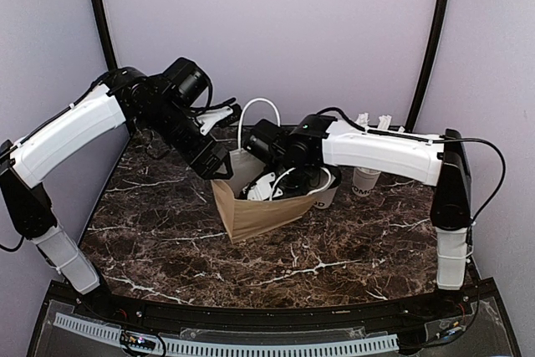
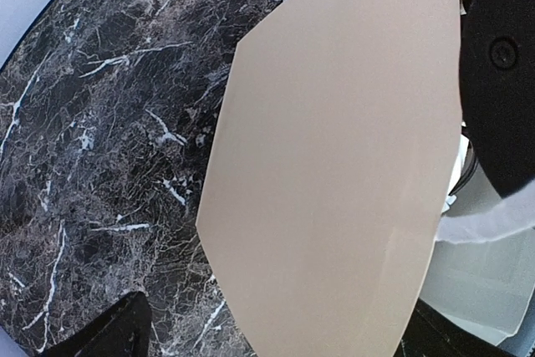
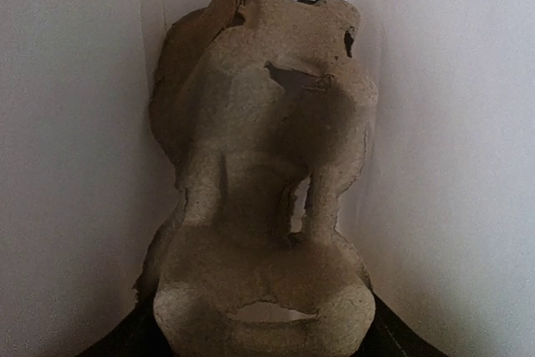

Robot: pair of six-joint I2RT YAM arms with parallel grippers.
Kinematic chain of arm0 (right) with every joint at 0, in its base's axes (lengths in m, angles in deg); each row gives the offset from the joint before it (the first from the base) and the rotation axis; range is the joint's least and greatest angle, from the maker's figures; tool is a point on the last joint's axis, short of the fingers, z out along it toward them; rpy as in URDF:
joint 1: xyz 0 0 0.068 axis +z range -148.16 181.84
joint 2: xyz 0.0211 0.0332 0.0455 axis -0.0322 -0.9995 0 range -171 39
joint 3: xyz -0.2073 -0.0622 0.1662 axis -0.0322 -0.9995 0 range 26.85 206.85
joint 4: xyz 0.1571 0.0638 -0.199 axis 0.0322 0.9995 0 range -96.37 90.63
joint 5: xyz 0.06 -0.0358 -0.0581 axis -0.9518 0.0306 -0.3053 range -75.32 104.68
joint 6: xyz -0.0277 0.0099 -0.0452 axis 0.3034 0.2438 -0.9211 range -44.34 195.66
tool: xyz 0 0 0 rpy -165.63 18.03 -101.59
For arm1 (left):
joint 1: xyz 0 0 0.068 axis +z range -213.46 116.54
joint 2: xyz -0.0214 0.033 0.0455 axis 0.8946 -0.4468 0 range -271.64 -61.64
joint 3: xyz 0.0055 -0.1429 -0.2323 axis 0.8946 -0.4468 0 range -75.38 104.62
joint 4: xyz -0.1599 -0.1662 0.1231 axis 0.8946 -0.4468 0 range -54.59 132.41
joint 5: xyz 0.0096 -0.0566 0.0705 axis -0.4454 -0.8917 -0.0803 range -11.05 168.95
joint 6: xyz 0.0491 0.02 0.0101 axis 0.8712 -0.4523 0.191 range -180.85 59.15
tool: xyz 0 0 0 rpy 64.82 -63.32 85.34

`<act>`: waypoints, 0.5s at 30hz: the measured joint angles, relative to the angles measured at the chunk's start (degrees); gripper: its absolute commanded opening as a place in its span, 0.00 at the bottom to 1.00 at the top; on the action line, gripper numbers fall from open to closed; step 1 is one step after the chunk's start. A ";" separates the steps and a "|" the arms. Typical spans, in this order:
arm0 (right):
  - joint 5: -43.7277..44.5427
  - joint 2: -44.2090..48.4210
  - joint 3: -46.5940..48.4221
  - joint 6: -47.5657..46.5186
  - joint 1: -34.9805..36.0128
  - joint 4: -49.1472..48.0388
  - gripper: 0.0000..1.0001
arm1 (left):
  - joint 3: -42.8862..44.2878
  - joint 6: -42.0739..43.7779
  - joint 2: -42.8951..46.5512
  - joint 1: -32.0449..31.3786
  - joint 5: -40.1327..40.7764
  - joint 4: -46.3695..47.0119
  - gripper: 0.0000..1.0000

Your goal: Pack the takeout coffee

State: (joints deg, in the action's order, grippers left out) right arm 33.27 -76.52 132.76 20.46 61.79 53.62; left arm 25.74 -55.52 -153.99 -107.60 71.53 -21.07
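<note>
Left pincer (image 1: 219, 165): spread wide at the rim of the bag (image 1: 259, 213).
Right pincer (image 1: 267, 187): inside the bag; I can't tell its grip.

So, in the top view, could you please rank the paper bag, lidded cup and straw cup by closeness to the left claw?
1. Paper bag, at the left claw.
2. Lidded cup, beside the bag's right side.
3. Straw cup, farthest right.

Tan bag (image 1: 259, 216), white coffee cup (image 1: 328, 198) — dark white-veined table (image 1: 167, 248)
</note>
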 measured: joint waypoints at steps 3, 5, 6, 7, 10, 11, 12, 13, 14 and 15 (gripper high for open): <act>0.37 -0.52 1.68 0.24 0.00 0.72 0.67 | 0.00 0.00 0.00 0.00 1.38 0.42 0.99; 0.09 -0.55 3.10 0.24 0.00 1.27 0.66 | 0.04 -0.02 0.00 0.00 2.51 0.83 0.99; -0.37 -0.55 4.61 0.24 0.00 1.99 0.66 | 0.15 -0.04 -0.02 0.00 3.45 1.07 0.99; -0.83 -0.55 5.73 0.24 0.00 2.32 0.66 | 0.28 -0.07 -0.02 -0.02 4.15 1.25 0.99; -2.89 -0.55 11.65 0.42 0.02 4.37 0.66 | 1.18 -0.15 -0.13 0.00 7.08 2.27 0.99; -3.87 -0.52 13.94 0.48 0.04 4.85 0.66 | 1.40 -0.17 -0.13 0.00 8.11 2.91 0.99; -4.70 -0.46 15.67 0.61 0.07 5.11 0.66 | 1.55 -0.20 -0.13 0.07 9.01 3.56 0.99; -5.79 -0.24 17.40 0.74 0.07 5.27 0.66 | 1.66 -0.20 -0.11 0.17 10.01 4.44 0.99; -6.82 0.13 18.64 0.85 0.07 5.31 0.66 | 1.68 -0.22 -0.09 0.26 10.75 5.20 0.99; -7.74 0.70 19.28 0.92 0.07 5.68 0.65 | 1.75 -0.24 0.00 0.31 11.72 6.08 0.99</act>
State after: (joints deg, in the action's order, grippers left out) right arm 25.53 -75.82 152.04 21.37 61.85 59.30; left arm 27.49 -55.76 -153.99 -107.29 83.25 -15.00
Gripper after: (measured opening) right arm 0.660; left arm 0.990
